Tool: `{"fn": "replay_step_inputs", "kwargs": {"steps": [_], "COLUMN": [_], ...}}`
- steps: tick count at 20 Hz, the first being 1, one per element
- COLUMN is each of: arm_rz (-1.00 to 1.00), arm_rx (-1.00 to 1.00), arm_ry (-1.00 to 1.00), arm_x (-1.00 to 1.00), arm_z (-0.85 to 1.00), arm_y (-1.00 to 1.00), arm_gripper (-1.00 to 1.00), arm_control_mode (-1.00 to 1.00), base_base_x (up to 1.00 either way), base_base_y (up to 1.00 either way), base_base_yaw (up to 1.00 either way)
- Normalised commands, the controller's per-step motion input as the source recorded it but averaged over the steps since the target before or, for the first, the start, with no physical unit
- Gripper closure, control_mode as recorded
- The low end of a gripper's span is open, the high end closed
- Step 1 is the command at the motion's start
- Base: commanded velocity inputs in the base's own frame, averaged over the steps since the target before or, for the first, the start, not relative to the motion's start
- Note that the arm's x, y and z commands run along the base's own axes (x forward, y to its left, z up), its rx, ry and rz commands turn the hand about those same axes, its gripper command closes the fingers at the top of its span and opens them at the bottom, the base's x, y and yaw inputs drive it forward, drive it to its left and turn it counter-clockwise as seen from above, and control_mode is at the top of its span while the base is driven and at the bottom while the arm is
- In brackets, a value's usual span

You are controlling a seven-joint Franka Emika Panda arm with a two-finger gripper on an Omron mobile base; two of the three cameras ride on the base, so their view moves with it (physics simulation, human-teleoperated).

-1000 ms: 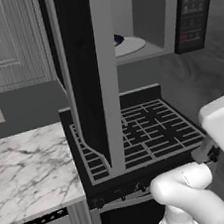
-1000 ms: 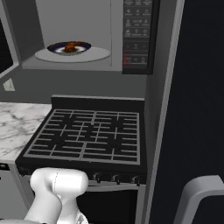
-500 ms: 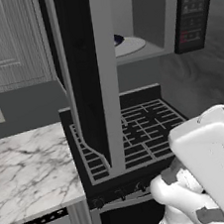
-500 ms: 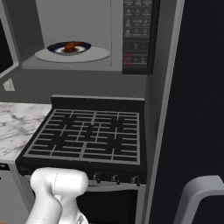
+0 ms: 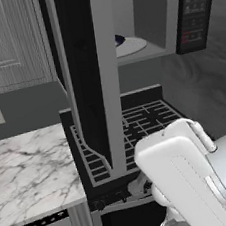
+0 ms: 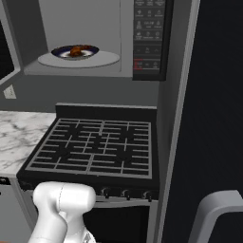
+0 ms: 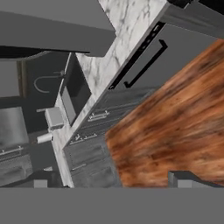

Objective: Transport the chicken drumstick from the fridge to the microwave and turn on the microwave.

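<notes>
The chicken drumstick [image 6: 76, 51] lies reddish-brown on a dark-rimmed plate [image 6: 90, 49], which sits on the white turntable inside the microwave [image 6: 126, 28]. The microwave's door [image 5: 85, 78] stands swung open, and it hides most of the plate in the left base view. Its black button panel [image 6: 149, 38] with red marks is to the right of the cavity. The tall dark fridge [image 6: 218, 114] rises at the right. In the hand view my gripper [image 7: 113, 183] is open with nothing between its tips, and it points down at wooden floor and lower cabinets, close to the microwave's open door.
A black grated stove [image 6: 95, 152] sits under the microwave, with a marble counter [image 5: 27, 171] to its left. My white arm [image 5: 184, 176] fills the lower right in the left base view. A grey curved handle [image 6: 216, 209] juts out near the fridge.
My arm's white link has swung further left and slightly down into the left base view, covering more of the stove. The drumstick, plate and microwave door have not moved.
</notes>
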Motion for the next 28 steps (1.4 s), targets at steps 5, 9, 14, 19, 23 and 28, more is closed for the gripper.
{"fn": "replay_step_inputs", "kwargs": {"steps": [5, 9, 14, 19, 23, 28], "arm_rz": [-0.09, -0.13, -0.15, -0.19, -0.18, -0.12], "arm_rx": [0.0, 0.0, 0.0, 0.0, 0.0, 0.04], "arm_ry": [0.0, -0.01, 0.0, -0.04, -0.05, -0.09], "arm_x": [0.21, 0.26, 0.24, 0.21, 0.2, 0.17], "arm_z": [0.0, 0.0, 0.0, 0.0, 0.0, 0.0], "arm_y": [0.29, 0.26, 0.15, 0.12, 0.15, 0.22], "arm_gripper": [-1.0, -1.0, -1.0, -1.0, -1.0, -1.0], "arm_control_mode": [-1.0, -1.0, -1.0, -1.0, -1.0, -1.0], "base_base_x": [0.0, 0.0, 0.0, 0.0, 0.0, 0.0], "base_base_y": [0.0, 0.0, 0.0, 0.0, 0.0, 0.0], "base_base_yaw": [0.0, 0.0, 0.0, 0.0, 0.0, 0.0]}}
